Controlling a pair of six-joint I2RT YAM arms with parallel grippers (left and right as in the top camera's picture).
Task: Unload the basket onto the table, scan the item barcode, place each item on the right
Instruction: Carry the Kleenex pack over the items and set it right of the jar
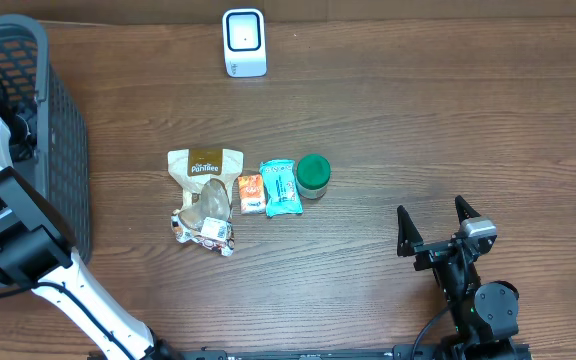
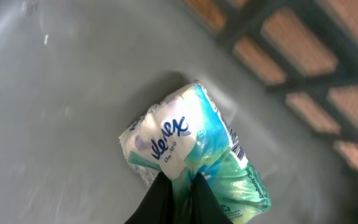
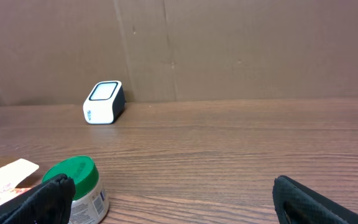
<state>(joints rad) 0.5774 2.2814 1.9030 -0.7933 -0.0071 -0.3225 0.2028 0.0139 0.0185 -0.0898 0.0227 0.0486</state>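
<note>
In the left wrist view, my left gripper [image 2: 179, 178] is shut on the lower end of a soft white and green Kleenex tissue pack [image 2: 185, 140], pinching its plastic wrapper. The pack is being lifted off the grey floor of the basket [image 2: 55, 93]. The white barcode scanner [image 1: 244, 42] stands at the table's far edge, also in the right wrist view as the scanner [image 3: 103, 102]. My right gripper [image 1: 431, 210] hovers at the front right, wide open and holding nothing. In its own view, that right gripper [image 3: 173, 199] points toward the far wall, right of the scanner.
The dark mesh basket [image 1: 63, 130] fills the left edge, with my left arm reaching into it. Mid-table lie a brown pouch [image 1: 205, 165], a silvery packet [image 1: 205, 222], an orange packet [image 1: 251, 193], a teal packet [image 1: 281, 187] and a green-lidded jar [image 1: 313, 173].
</note>
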